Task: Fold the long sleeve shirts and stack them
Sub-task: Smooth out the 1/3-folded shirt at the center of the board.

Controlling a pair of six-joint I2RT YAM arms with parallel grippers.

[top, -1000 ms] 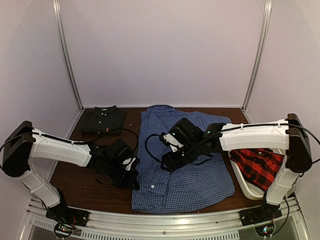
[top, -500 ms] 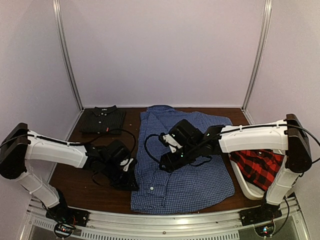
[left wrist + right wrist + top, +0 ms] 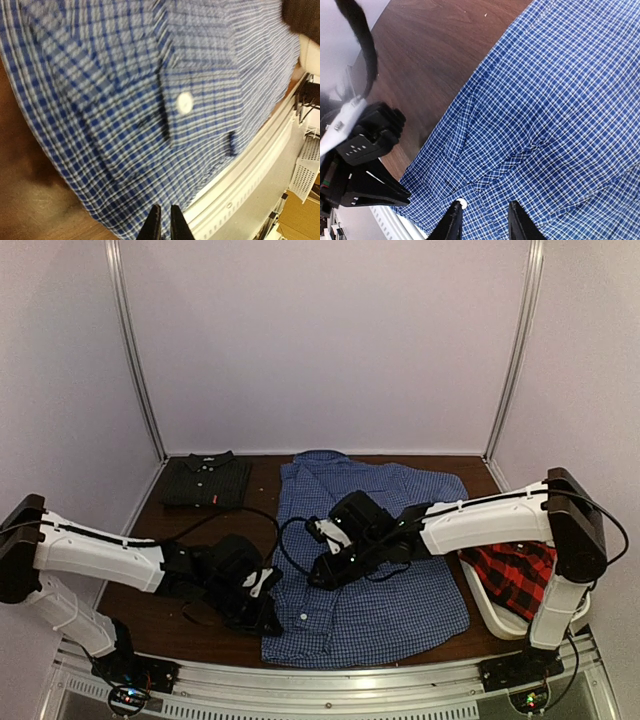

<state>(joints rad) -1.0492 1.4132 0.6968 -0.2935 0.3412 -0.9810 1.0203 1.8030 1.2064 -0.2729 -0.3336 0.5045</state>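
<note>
Gingham shirt [image 3: 400,610] flat, soft fine blue check; L gripper [image 3: 162,227] jaws near-shut, grip unclear; R gripper [image 3: 482,221] part-open, empty.

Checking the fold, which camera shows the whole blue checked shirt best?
Top external: the blue shirt lies spread out there, with nearly all of its outline in view. The left wrist view shows only a blurred part of it, around a cuff button. The right wrist view shows a sharp patch by its edge.
</note>
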